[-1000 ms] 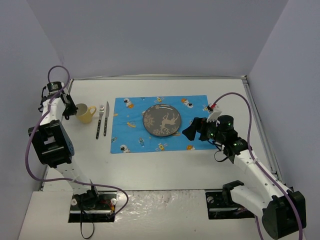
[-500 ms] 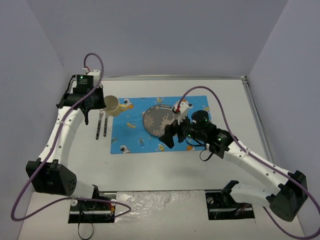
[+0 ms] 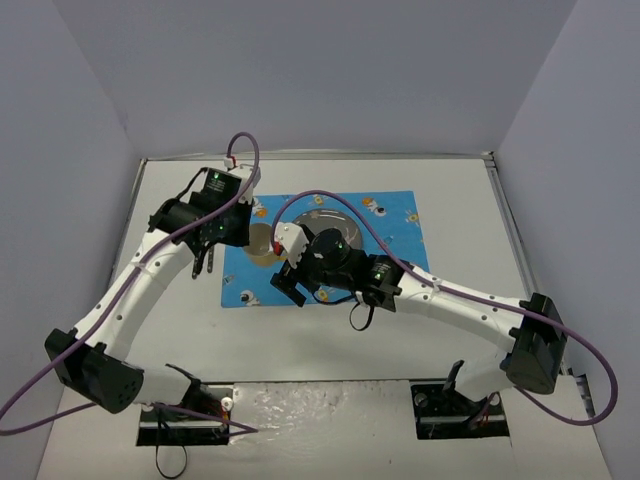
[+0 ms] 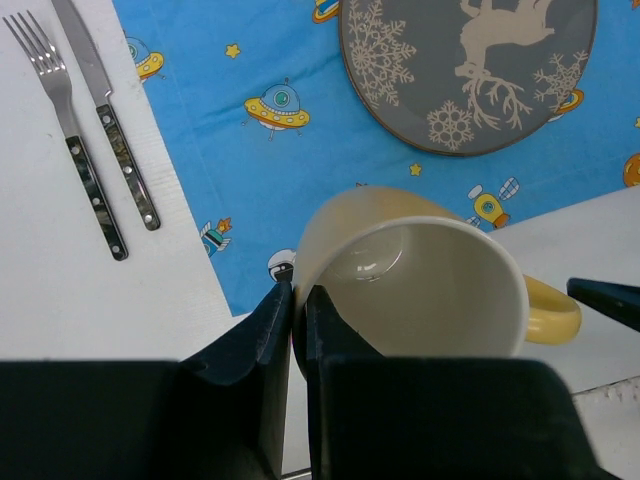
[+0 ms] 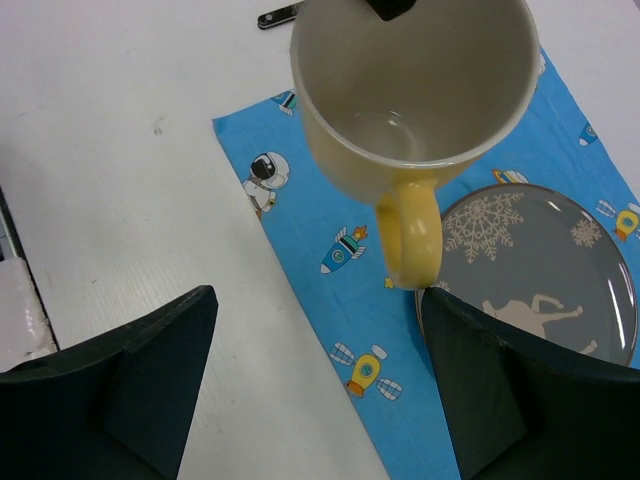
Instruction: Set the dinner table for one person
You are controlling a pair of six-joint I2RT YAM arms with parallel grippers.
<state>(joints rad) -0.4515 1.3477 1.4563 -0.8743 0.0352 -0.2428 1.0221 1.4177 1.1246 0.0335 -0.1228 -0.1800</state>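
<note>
White desk point(image 3: 330, 330), thin metal rim, spreads beneath both arms between pale walls. Over the left part of the blue space-print mat point(image 3: 395, 210), the left tool point(image 4: 298, 300) is clenched on the rim of a yellow mug point(image 5: 410, 90), held off the desk. The mug's handle point(image 5: 410, 235) points straight at the right tool point(image 5: 318, 300), whose jaws stand released either side of it, not touching. No lettering shows anywhere; the grey plate point(image 4: 470, 70) bears a reindeer
</note>
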